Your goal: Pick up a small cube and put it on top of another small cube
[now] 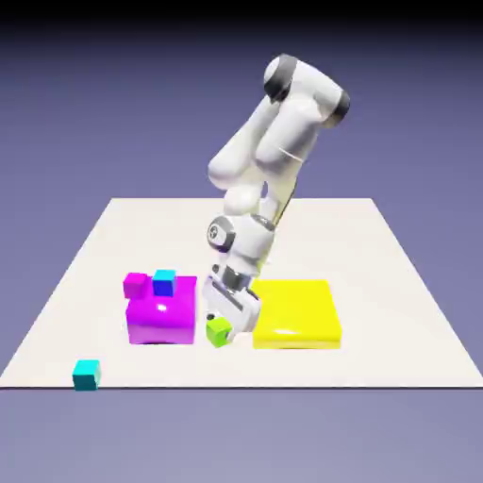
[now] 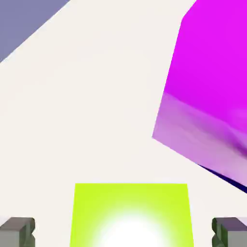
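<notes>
1. We see the small lime-green cube [image 1: 219, 330] on the table [image 1: 396, 283], in the gap between the big magenta block [image 1: 160, 311] and the big yellow block [image 1: 296, 314], near the table's front edge.
2. In the hand view that lime-green cube [image 2: 131, 212] fills the bottom middle, between the two grey fingertips [image 2: 17, 230], with bare table showing on either side of it.
3. We find the gripper [image 1: 229, 315] spread wide, its jaws standing apart from the cube's sides and holding nothing; it hangs just above the cube.
4. The magenta block [image 2: 207, 87] looms at the hand view's right.
5. On top of the magenta block sit a small magenta cube [image 1: 137, 282] and a small cyan cube [image 1: 164, 281], side by side.
6. Another cyan cube [image 1: 87, 374] lies alone at the table's front corner, on the exterior view's left.
</notes>
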`<state>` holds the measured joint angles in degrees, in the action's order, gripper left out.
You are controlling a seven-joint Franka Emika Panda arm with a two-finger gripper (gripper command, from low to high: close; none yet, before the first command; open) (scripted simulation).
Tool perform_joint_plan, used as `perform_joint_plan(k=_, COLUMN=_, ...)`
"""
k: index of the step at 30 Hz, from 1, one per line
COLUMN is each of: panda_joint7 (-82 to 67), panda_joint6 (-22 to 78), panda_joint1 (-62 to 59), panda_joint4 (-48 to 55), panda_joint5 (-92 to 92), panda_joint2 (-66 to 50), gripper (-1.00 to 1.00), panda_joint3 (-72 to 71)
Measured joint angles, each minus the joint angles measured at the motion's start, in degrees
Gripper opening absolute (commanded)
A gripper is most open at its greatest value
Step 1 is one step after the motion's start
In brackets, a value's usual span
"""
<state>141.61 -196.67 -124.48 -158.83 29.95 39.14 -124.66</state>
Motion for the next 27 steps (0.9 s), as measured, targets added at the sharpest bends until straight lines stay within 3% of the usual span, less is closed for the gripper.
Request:
perform_joint_plan(k=13, panda_joint7=-4.0, panda_joint6=12.5, panda_joint1=22.8, panda_joint4=-6.2, panda_joint5=0.9, panda_joint2=-14.3, gripper=-1.0, panda_joint3=22.1)
perform_joint_plan(k=27, panda_joint7=-1.4, panda_joint6=38.9, panda_joint1=43.2, panda_joint4=-0.1, panda_joint5=-5.5, panda_joint2=-16.5, gripper=-1.0, panda_joint3=51.1)
